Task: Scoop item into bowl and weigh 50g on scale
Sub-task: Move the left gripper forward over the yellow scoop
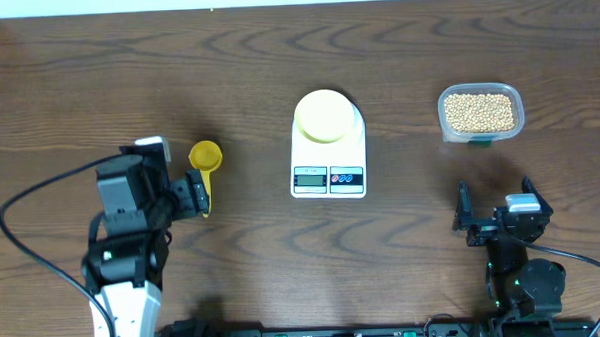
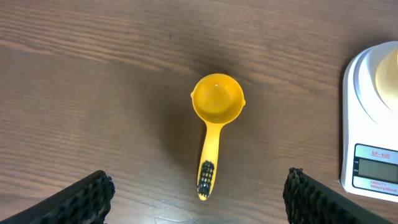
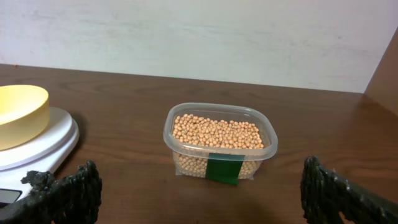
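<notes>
While the yellow scoop (image 2: 212, 127) lay ungripped, left gripper (image 2: 199, 202) hung spread above its handle (image 2: 208, 155) | step: fetching scoop; next: lower, pinch handle squarely | right gripper (image 3: 200, 202) spread, idle, facing beans (image 3: 217, 132) in clear tub (image 3: 268, 149) | bowl (image 1: 324, 116) sat on scale (image 1: 328, 177), seemingly empty | left wrist showed handle's black end, which overhead hid under the gripper

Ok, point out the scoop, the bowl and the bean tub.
scoop (image 2: 211, 140), left wrist view, on its handle.
bowl (image 1: 325, 116), overhead view, centre of its inside.
tub (image 3: 224, 169), right wrist view, green label on front wall.
</notes>
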Controlling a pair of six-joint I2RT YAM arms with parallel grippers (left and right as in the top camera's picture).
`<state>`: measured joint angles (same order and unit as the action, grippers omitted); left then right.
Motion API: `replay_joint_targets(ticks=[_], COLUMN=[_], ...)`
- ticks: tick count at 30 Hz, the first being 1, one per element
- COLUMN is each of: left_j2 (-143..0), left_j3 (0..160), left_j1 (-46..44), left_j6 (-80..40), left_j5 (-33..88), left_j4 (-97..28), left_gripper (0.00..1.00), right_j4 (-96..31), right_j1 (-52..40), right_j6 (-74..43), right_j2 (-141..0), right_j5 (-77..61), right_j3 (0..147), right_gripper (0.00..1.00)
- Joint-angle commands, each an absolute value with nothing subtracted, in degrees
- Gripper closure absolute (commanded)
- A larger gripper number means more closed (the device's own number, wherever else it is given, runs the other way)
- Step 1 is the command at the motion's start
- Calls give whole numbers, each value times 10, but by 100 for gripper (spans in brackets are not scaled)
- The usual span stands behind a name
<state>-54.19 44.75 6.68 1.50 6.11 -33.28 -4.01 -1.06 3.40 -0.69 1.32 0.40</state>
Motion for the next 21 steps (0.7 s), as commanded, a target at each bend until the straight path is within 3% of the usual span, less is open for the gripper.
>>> replay_joint_targets(ticks=[1, 21], left_j2=[-570, -811], left_j3=[484, 706], left_j1=[70, 72], left_j6=[14, 29], left_j5=[69, 68], left_j4=[-346, -495], left_gripper=[11, 11], right_j4=[-42, -42], right_j1=[-8, -8], right_j6=[39, 39], right_j2=[-5, -5], right_j5=[18, 18], right_j3=[3, 3], right_gripper=[1, 1])
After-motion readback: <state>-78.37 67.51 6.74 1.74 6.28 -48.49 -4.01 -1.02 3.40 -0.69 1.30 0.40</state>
